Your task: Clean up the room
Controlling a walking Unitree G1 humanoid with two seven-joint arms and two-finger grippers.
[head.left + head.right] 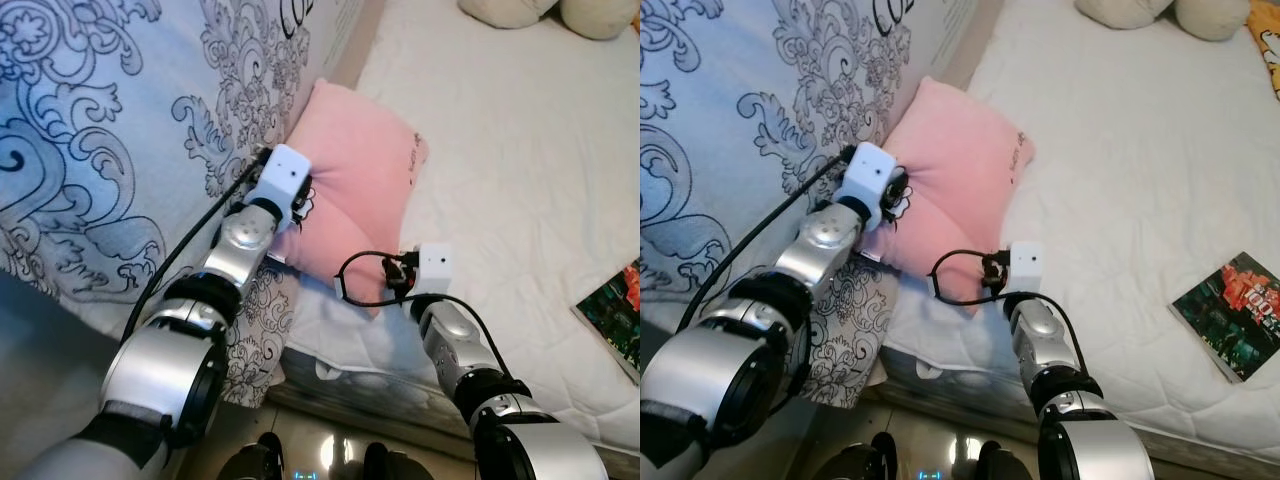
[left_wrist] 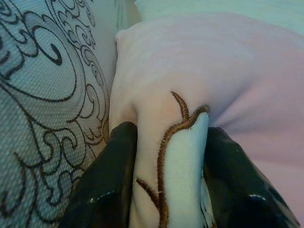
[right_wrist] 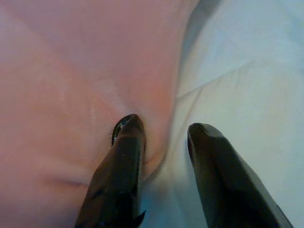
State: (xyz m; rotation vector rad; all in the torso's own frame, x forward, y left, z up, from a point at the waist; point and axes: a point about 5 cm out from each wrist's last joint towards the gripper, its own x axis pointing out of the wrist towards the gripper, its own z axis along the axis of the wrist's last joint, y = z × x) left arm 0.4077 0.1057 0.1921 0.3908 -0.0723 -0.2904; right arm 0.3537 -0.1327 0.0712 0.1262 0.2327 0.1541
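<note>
One soft pink pillow (image 1: 365, 170) with brown embroidery lies on the white bed (image 1: 520, 180), leaning on a blue patterned quilt (image 1: 110, 130). The left gripper (image 2: 166, 185) has its jaws clenched on a fold of it. The right gripper (image 3: 164, 142) is parted, straddling the pillow's edge. One book (image 1: 1235, 315) lies well apart.

A square pink fabric cushion (image 1: 360, 195) lies at the centre of the frame on the white-sheeted bed (image 1: 520, 200), its left edge against the pale blue quilt with dark scroll pattern (image 1: 110, 150) that covers the frame's left half. A glossy printed magazine (image 1: 1235, 315) lies on the bed at the right edge, well apart from the cushion. A cream stuffed toy sits at the upper right, behind everything else.
</note>
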